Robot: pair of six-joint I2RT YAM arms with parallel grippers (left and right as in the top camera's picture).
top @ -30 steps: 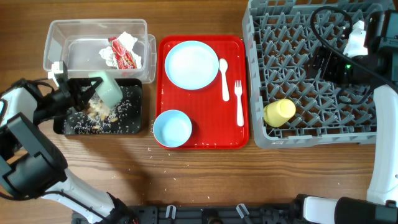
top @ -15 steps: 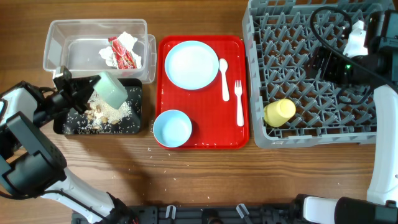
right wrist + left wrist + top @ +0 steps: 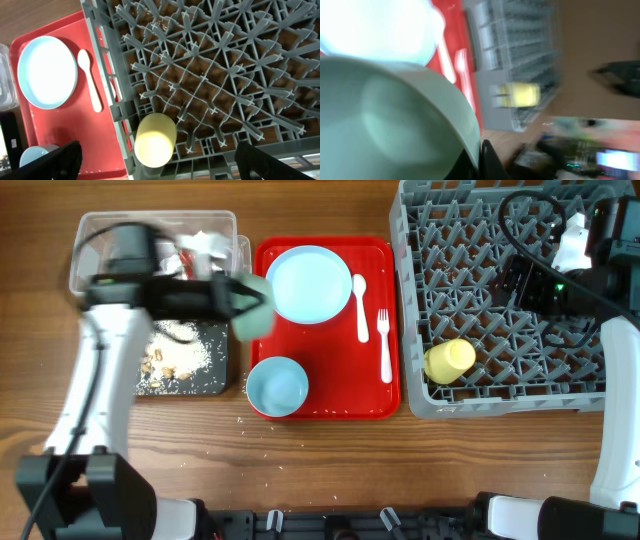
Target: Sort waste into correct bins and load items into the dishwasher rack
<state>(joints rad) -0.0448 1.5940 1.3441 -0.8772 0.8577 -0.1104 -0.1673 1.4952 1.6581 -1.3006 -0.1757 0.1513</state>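
**Green bowl held over the tray's left edge**

At far left the clear bin (image 3: 100,255) holds the napkin (image 3: 205,248) with its red wrapper, partly hidden behind the blurred left arm. Just below it in the overhead view, the black bin (image 3: 215,383) carries rice (image 3: 180,332) and brown bits (image 3: 160,360).

The left arm reaches across both bins. The left gripper (image 3: 238,298) pinches the green bowl (image 3: 252,305) by its rim. The bowl hangs over the left edge of the red tray (image 3: 330,370), just beside the plate (image 3: 308,283). In the left wrist view the bowl fills the lower left, blurred, with a dark finger (image 3: 487,160) against its rim.

On the tray, the plate sits toward the top, the blue bowl (image 3: 277,385) lies below it, and the spoon (image 3: 360,305) and fork (image 3: 384,345) lie side by side along the right.

To the right stands the rack (image 3: 500,398), with the yellow cup (image 3: 450,360) in its lower-left corner. The right gripper (image 3: 157,150) hovers above the rack, fingers spread wide and holding nothing.
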